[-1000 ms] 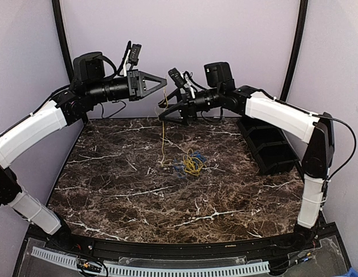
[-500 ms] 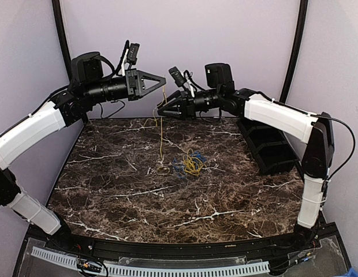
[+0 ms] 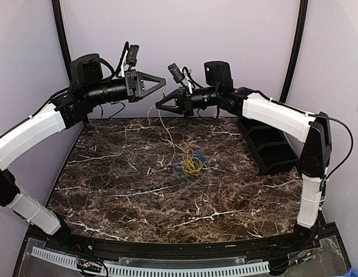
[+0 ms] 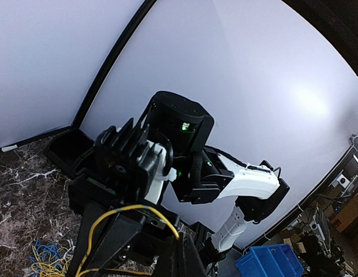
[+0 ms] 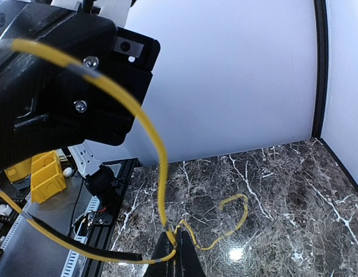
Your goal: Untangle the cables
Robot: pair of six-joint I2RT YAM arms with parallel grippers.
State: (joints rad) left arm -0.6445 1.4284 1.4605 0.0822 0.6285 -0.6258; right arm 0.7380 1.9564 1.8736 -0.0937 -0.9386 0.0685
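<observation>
Holding up a single strand, by the look of it: pinching a yellow cable (image 3: 166,134) in the left gripper (image 3: 161,82), jaws closed down thin on it; pinching the same cable in the right gripper (image 3: 159,106), likewise closed to a sliver, tip to tip with the left and just beneath it, both held high. From the right wrist, seen arching up from the fingertips and across the face of the other tool; below both tools, hanging down loose beside the bundle of yellow and blue cables (image 3: 189,163), lying on the table (image 3: 109,190) well under the grippers and a little toward the right arm's side. Already freed from that bundle, judging by the tail hanging clear of it. Next, probably: drawing the two tools apart and upward, slowly.
</observation>
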